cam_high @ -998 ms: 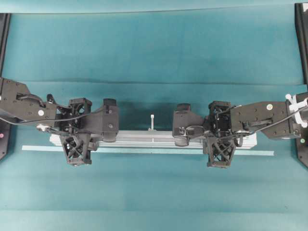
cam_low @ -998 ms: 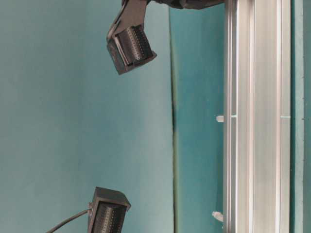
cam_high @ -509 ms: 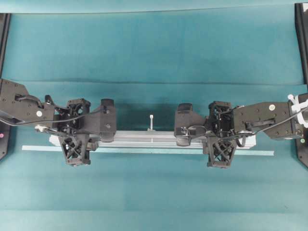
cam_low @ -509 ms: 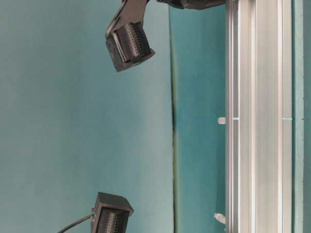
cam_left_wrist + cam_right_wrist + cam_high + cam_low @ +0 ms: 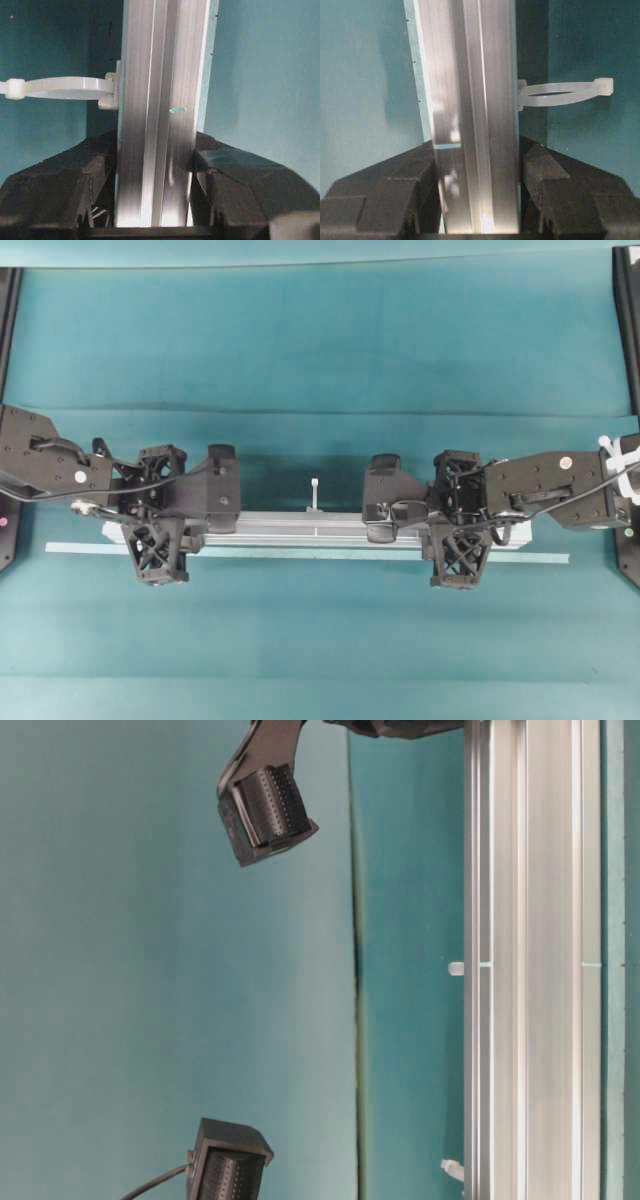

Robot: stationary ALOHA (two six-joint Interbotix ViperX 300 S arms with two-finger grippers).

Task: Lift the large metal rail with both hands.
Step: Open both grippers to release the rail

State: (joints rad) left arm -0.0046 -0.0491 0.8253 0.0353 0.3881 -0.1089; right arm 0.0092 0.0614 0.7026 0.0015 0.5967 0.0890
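Between thin strip (image 5: 300, 554) and open teal table (image 5: 320, 340), rail (image 5: 315, 528) clamped by both claws.

Lighting evenly and brightly from above, casting soft dark shadows on the teal table (image 5: 320, 340). Glaring white off the metal rail (image 5: 160, 100) in both wrist views, blurring slightly up close.
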